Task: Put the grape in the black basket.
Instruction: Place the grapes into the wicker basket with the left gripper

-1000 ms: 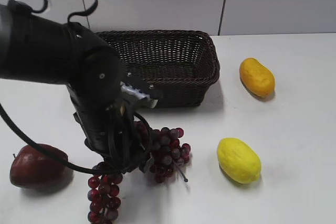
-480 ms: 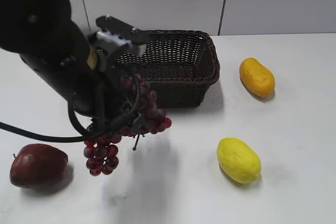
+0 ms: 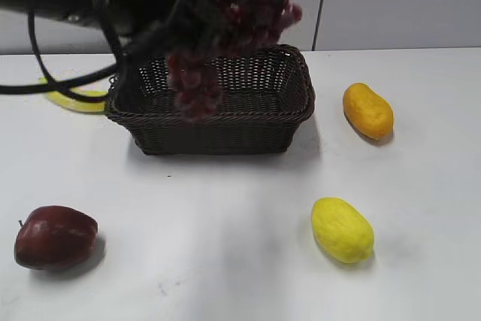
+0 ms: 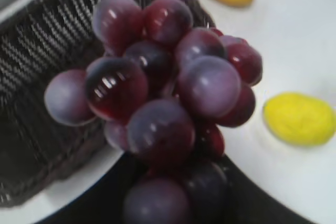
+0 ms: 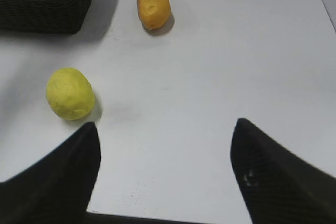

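**Grape bunch carried above basket, release pending**

The grape (image 3: 225, 20) hangs in the air from the left gripper (image 4: 173, 192), over the 11-to-12 o'clock part of the black basket (image 3: 218, 134). A lobe dangles in front of the basket's opening; nothing is inside yet. The left fingers are hidden behind the bunch in the left wrist view, so I cannot tell their closure outright, but the bunch is aloft, so they are judged to be pinching it.

Handling: likely light, floppy and swingy, with smooth, slippery berries; a berry could pop off if squeezed. Best hold is the stem or the cluster core, not single berries.

The right gripper (image 5: 165, 177) has its fingers spread, empty, over the table (image 5: 220, 66). A yellow fruit (image 5: 70, 94) sits at 10 o'clock from it, an orange fruit (image 5: 153, 4) at 12.

No readable labels or writing anywhere.
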`<action>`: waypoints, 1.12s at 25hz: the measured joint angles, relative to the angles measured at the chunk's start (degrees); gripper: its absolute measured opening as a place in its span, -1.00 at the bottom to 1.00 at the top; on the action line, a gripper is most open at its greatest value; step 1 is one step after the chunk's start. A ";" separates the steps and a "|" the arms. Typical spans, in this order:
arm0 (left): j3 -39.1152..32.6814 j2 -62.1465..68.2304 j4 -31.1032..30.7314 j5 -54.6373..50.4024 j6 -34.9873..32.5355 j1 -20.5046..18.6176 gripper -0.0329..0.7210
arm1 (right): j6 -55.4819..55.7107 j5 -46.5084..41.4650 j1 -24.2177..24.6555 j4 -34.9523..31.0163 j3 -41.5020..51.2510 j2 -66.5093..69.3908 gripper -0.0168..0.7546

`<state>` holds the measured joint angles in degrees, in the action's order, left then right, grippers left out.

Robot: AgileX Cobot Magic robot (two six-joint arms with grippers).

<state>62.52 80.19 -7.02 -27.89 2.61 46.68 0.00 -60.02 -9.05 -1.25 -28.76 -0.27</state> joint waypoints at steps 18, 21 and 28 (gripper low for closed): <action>-0.10 9.89 -23.57 34.69 -0.04 -5.73 -0.13 | 0.00 0.00 0.00 0.00 0.00 0.00 0.56; -0.10 12.75 -23.43 34.73 -0.04 -8.83 -0.13 | 0.00 0.00 0.00 0.00 0.00 0.00 0.56; -0.10 18.79 -23.30 35.06 -0.04 -14.46 -0.13 | 0.00 0.00 0.00 0.00 0.00 0.00 0.56</action>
<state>62.42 98.98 -30.33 7.17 2.57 32.21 0.00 -60.02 -9.05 -1.25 -28.76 -0.27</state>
